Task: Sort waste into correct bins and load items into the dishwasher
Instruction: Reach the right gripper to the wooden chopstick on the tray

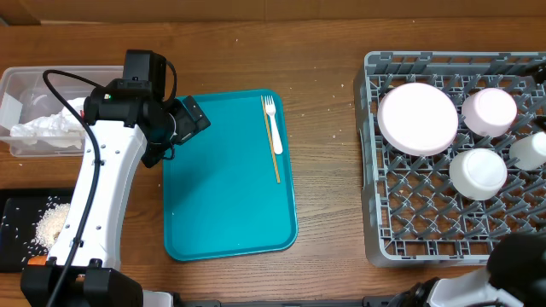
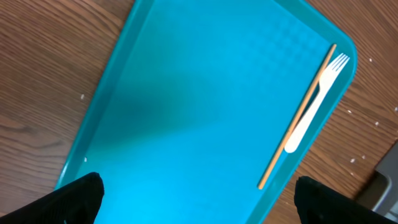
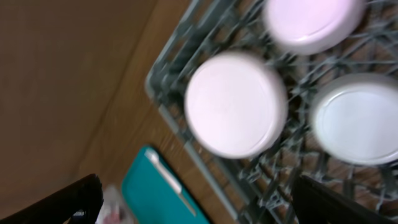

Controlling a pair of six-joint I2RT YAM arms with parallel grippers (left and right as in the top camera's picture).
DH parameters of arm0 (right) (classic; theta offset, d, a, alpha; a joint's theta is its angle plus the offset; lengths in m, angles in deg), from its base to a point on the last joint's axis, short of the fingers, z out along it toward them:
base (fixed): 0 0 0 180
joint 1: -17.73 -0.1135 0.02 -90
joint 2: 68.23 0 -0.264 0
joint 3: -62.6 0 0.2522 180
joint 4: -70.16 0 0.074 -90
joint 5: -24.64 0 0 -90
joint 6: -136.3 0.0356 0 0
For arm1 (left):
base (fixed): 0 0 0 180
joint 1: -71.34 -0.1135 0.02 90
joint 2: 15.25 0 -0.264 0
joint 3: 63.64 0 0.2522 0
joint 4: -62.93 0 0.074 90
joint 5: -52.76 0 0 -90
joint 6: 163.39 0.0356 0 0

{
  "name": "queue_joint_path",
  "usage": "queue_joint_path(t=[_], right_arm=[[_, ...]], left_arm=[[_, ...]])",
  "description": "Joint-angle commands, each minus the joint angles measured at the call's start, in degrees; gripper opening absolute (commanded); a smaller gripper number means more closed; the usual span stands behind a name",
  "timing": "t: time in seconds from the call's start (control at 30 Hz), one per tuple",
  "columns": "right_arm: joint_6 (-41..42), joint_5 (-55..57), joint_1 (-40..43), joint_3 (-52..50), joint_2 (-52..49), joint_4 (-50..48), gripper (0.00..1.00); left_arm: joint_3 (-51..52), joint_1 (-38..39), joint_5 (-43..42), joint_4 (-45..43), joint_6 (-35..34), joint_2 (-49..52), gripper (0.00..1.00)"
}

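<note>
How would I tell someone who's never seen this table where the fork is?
Find the big teal tray in the middle of the table. Along its right edge lies the white fork, beside a thin wooden stick. It's the only white thing on that tray.

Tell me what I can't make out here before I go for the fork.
Clear box: overhead, the left arm covers its right end, so contents beyond the napkins are hidden.
Black tray: overhead, cut off by the left edge and crossed by the same arm.
White cup: overhead, cut off by the right edge.
Dish rack: right wrist view is blurred; pegs are unreadable.
</note>
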Motion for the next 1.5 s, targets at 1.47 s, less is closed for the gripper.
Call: queue_joint_path(t=[1.47], right_arm=[[6.43, 32.96, -74.60, 0.28, -37.59, -34.14, 0.83]], left_arm=[[-0.02, -16.83, 5.77, 4.63, -2.36, 0.17, 1.00]])
